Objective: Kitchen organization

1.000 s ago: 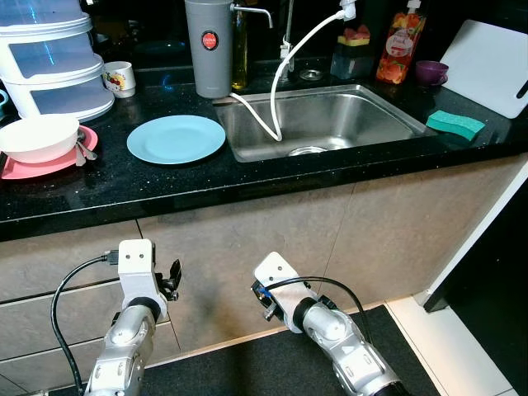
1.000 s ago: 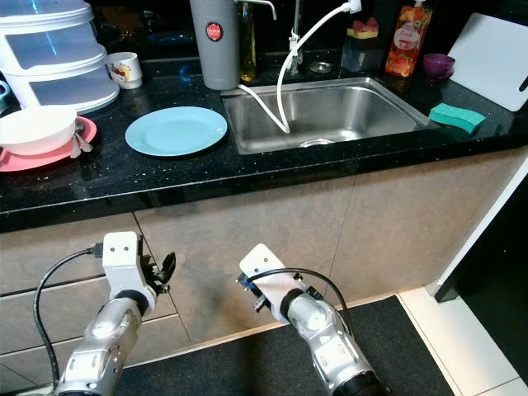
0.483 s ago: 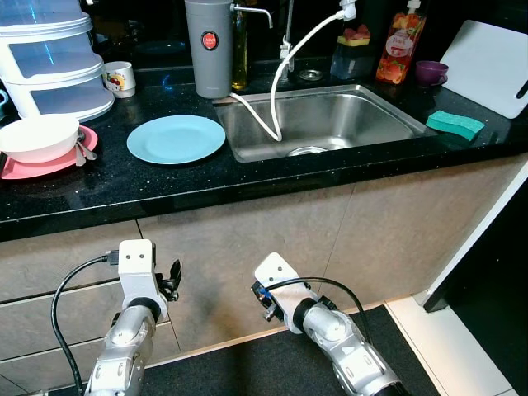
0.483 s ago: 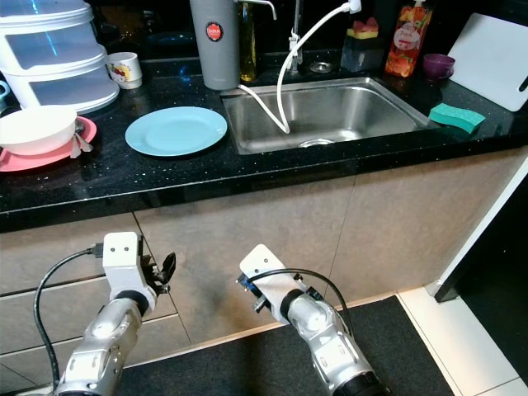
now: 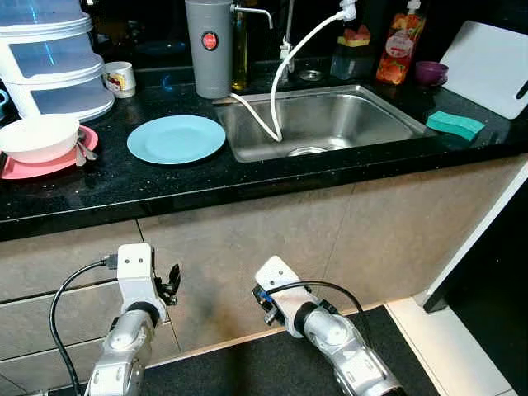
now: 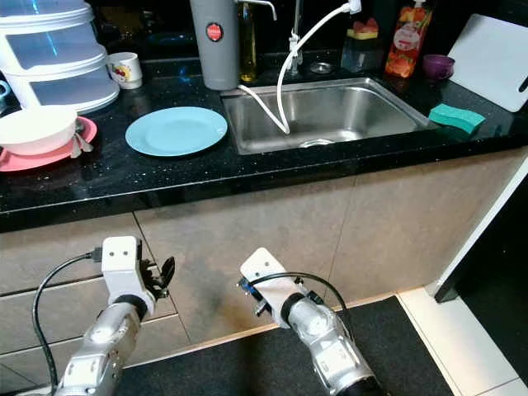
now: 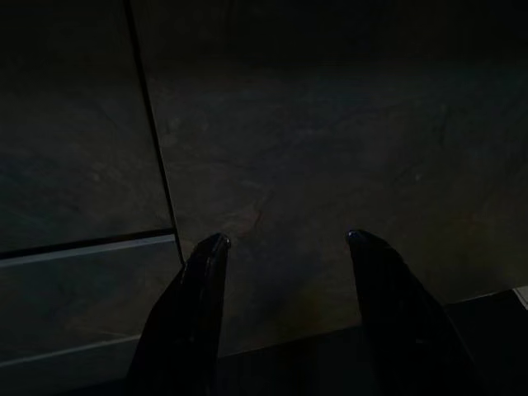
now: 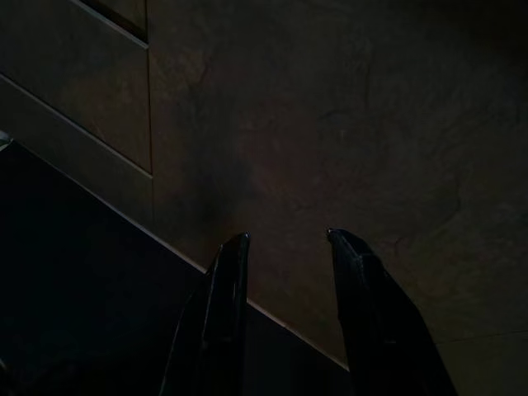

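While both arms hang low before the cabinet fronts, no dish is in hand, so the tidying looks not yet begun.

Step in hand: standing before the counter (image 5: 247, 186), sizing up the dishes; nothing lifted, by my reading.

Far left, stack: a tiered white container (image 5: 54, 62) at the back, a small mug (image 5: 120, 78) just beside it.

Near left, dishes: a white bowl (image 5: 37, 134) sits on a pink plate (image 5: 45, 163), with a spoon (image 5: 85, 150) resting at the plate's right edge.

Left of sink: a blue plate (image 5: 176, 138) lies flat on the counter, apart from the pink one and just beside the sink (image 5: 346, 115).

Sink: a white hose (image 5: 280, 82) curves down into the basin; a grey canister (image 5: 208, 48) stands at its far left corner.

Far right: a green sponge (image 5: 455, 124) near the counter edge, a white cutting board (image 5: 487, 66) leaning behind, bottles and a purple cup (image 5: 431, 73) at the back.

Left gripper (image 7: 285, 247): low, facing a cabinet panel, fingers spread, holding nothing.

Right gripper (image 8: 285, 243): low, nearer the middle, angled at the cabinet base, fingers parted, holding nothing.

Next move calls for: raising an arm above counter height; the blue plate or bowl seems the likeliest first reach.
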Robot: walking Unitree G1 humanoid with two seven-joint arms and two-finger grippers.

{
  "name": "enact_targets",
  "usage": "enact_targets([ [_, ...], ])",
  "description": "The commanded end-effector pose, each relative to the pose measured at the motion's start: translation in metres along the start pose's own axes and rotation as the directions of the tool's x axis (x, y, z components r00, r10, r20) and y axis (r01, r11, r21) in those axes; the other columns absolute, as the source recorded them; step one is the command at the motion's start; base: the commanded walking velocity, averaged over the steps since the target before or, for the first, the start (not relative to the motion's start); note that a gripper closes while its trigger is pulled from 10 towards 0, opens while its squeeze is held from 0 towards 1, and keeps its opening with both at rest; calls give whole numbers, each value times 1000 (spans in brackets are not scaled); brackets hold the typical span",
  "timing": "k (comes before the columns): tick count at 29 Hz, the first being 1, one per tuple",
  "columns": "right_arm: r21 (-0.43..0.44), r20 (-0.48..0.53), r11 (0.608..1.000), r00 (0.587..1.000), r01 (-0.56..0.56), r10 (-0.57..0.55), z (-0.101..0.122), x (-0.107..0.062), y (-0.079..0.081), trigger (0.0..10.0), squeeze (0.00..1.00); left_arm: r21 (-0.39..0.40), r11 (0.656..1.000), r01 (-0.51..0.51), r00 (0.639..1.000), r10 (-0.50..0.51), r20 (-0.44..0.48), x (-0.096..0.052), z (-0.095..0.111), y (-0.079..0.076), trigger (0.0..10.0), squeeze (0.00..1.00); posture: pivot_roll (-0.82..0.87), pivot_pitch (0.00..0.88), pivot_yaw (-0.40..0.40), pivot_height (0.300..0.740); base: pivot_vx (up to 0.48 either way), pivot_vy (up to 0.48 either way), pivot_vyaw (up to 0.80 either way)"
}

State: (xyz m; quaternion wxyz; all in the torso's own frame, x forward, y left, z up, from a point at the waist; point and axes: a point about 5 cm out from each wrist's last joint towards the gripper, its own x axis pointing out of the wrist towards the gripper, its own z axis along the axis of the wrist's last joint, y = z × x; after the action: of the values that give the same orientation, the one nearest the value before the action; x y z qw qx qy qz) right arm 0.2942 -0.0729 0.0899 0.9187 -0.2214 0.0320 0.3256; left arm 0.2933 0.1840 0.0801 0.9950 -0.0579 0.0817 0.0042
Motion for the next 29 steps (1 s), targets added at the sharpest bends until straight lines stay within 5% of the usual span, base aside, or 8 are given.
enact_targets([
  [1,-4,9,1000,1000,0,0,1,-2,0,10000,0,-3,1000,-6,1000,6,-20,-3,-5,1,10000,0,-48,77,17,740,0,0,0],
  [29,-4,5,1000,1000,0,0,2,0,-5,10000,0,0,1000,-1,1000,1,-17,2,-3,-1,10000,0,-61,95,24,740,0,0,0],
])
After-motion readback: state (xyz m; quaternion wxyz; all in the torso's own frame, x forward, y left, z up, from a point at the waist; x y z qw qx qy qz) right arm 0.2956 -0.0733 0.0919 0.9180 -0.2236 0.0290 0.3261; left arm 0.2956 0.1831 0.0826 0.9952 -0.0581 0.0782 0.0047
